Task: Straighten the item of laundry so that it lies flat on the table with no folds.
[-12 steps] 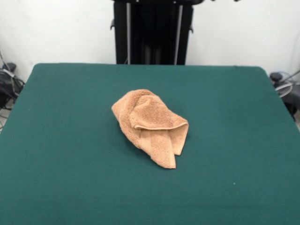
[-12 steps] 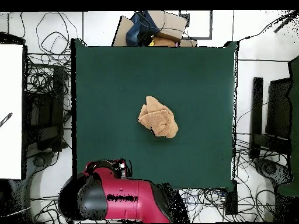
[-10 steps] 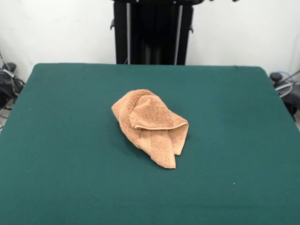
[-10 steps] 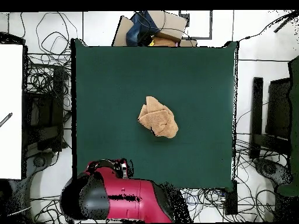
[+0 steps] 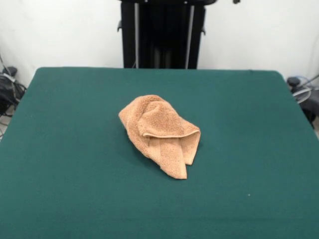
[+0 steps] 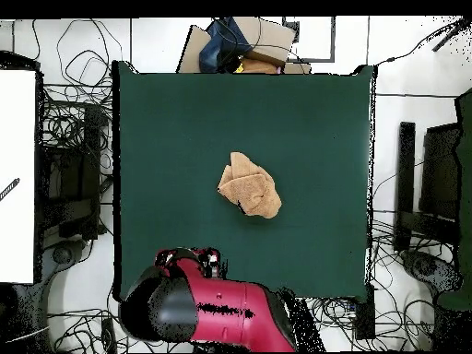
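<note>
the claw itself cannot be made out clearly in either view, so whether it is wide or narrow i cannot tell, and places are given from the arm instead.

nearest in the front view, the towel (image 5: pixel 160 134) sits bunched about mid-surface (image 5: pixel 75 199), a loose corner tongue pointing toward the camera and a thick rolled fold across its top. in the overhead view the arm (image 6: pixel 217 313) is drawn back over the surface's base-side edge, well apart from the towel (image 6: pixel 249 185), which lies ahead of it and a little to the picture's right.

to do this step well, i'd judge the free corner tongue the best pick: pinch only the top layer, then draw it outward, low and slow, away from the bunch so the fold rolls open rather than dragging the whole cloth.
</note>
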Controlling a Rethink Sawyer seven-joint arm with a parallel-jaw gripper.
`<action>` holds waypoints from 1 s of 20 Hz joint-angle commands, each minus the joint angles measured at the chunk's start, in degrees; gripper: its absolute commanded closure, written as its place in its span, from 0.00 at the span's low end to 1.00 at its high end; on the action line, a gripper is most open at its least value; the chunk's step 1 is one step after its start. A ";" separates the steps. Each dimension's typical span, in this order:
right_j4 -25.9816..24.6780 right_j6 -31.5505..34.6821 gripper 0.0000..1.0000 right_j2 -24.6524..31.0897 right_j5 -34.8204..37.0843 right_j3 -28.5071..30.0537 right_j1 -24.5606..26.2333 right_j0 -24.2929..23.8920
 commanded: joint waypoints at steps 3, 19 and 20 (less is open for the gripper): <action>-1.85 3.30 0.00 1.59 0.45 1.04 2.91 -3.90; -3.08 2.15 0.00 2.64 -0.32 -0.77 4.95 -7.46; -3.05 1.78 0.00 2.76 -0.18 -0.84 4.98 -7.85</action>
